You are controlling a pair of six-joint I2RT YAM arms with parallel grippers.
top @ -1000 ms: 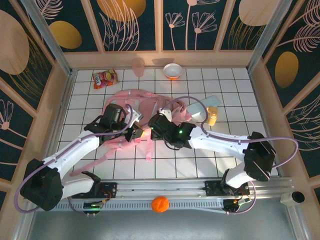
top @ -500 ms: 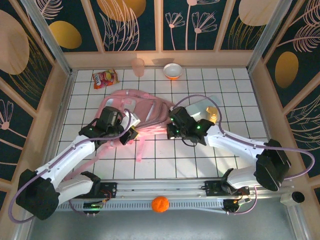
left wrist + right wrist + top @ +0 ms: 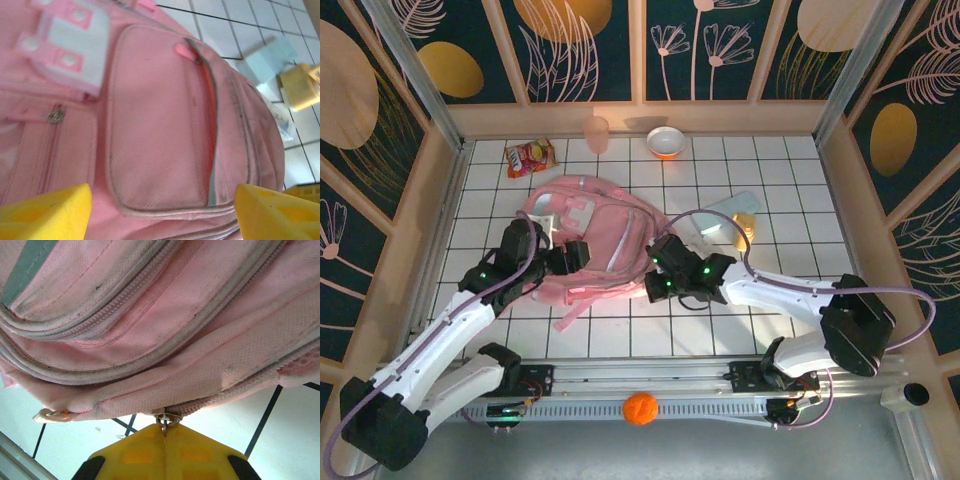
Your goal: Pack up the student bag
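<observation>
The right pincer (image 3: 164, 429) is clamped shut on a tiny metal zip pull (image 3: 164, 419) at the near right corner of the bag. The left pincer (image 3: 162, 200) hangs wide open with nothing in it, right over the front pocket (image 3: 160, 130).

The student bag (image 3: 592, 235) lies flat, front side up, a bit left of the middle of the table (image 3: 800, 200) and well off every edge.

My guess is the step is running that zip open. Drag the pull along the line of the zip track (image 3: 115, 315), not straight away from the bag, or the soft fabric will just bunch up and the whole bag will slide. The left pincer could press down on the bag to anchor it. That ring is really small, so go slow or it'll pop out.
</observation>
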